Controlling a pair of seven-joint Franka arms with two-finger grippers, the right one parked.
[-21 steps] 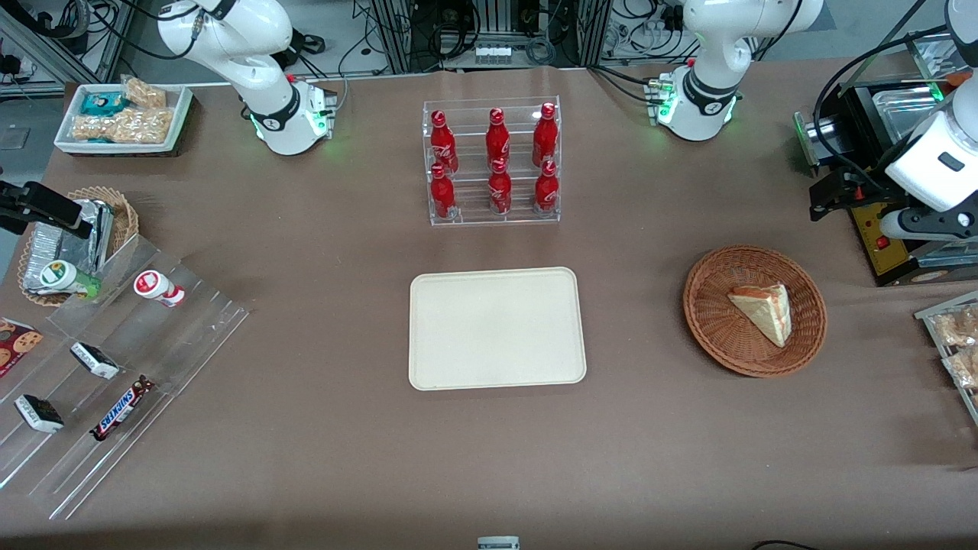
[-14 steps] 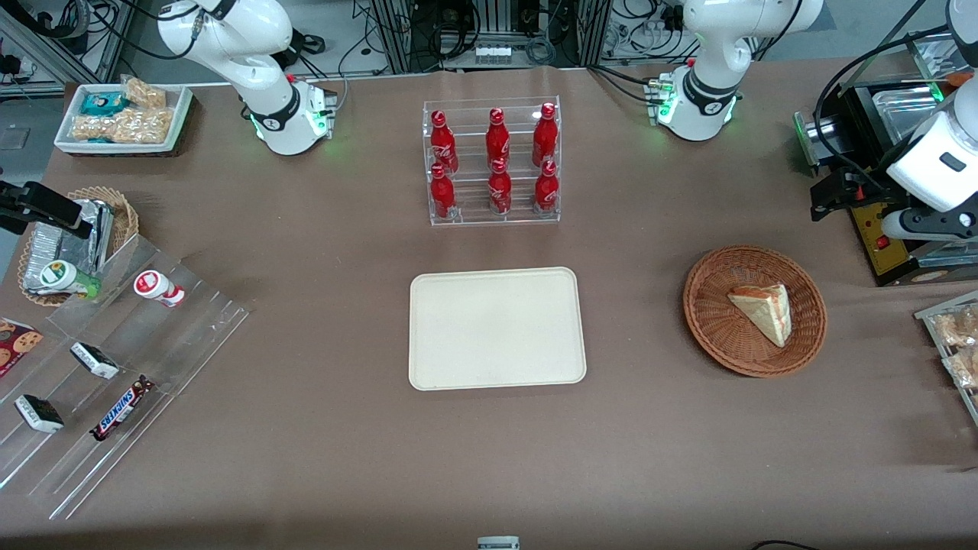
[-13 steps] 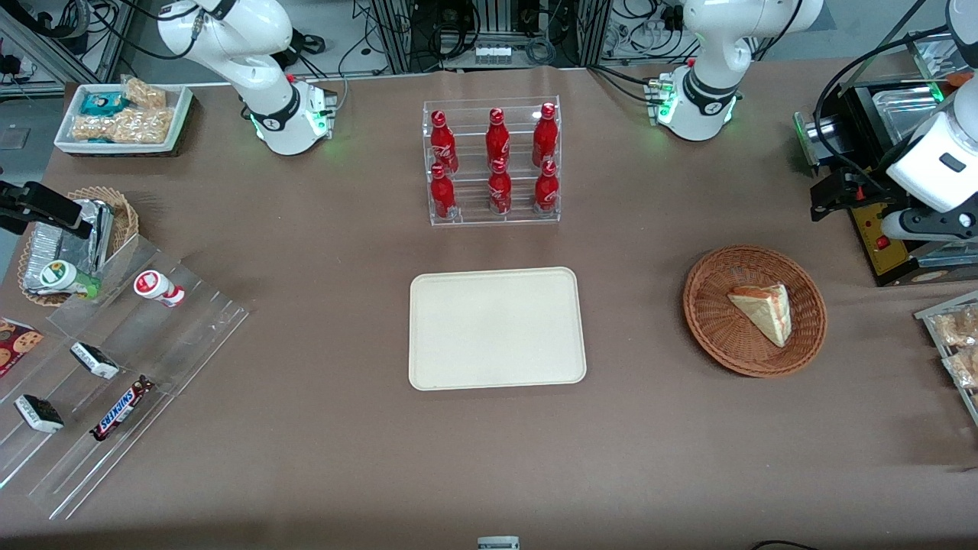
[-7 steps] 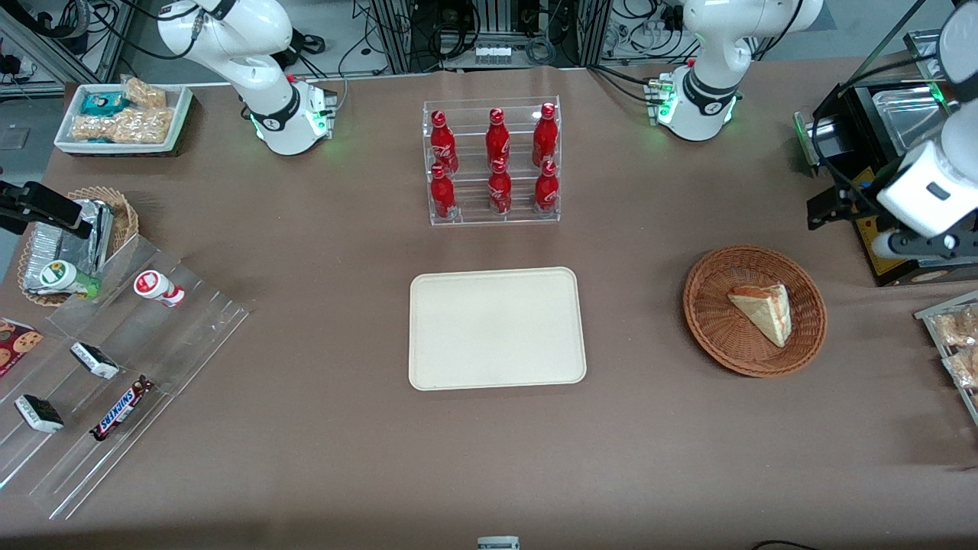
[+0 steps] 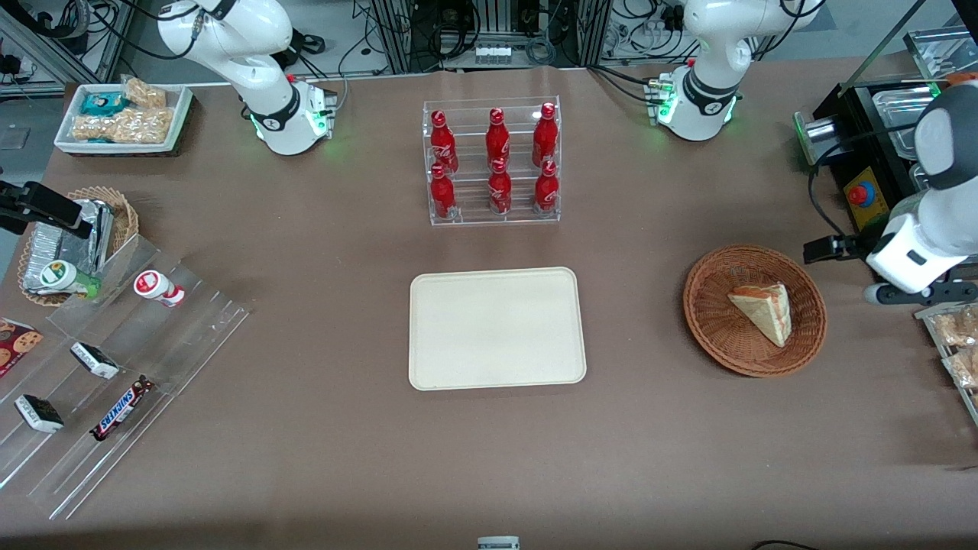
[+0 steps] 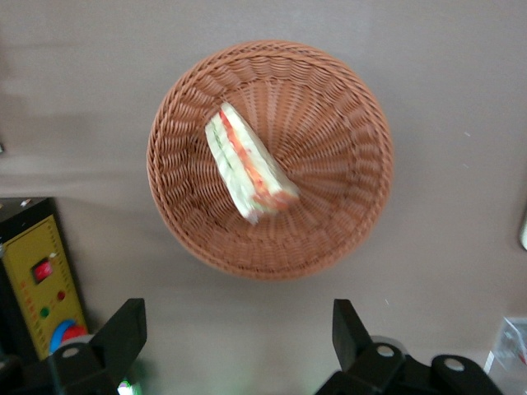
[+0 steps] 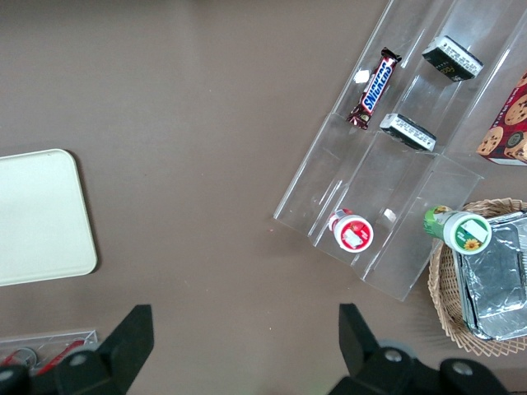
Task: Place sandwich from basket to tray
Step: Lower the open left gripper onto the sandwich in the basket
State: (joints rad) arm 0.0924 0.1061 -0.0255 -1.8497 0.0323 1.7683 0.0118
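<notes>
Sandwich [image 5: 762, 311] lies flat in wicker basket [image 5: 718, 336], off-centre toward working arm's end of table. Long axis diagonal; tapered tip points toward front camera, red-and-green cut edge faces working arm's end. Sandwich clear of basket rim all round. Gripper [image 6: 235, 346] hovers above table just outside basket rim, fingers [image 6: 123, 329] spread wide, holding nothing. Tray [image 5: 497, 328] sits at table centre, well apart from basket; bare brown tabletop [image 5: 634, 321] between them. Acrylic rack of red cola bottles [image 5: 493, 162] stands farther from front camera than tray.
</notes>
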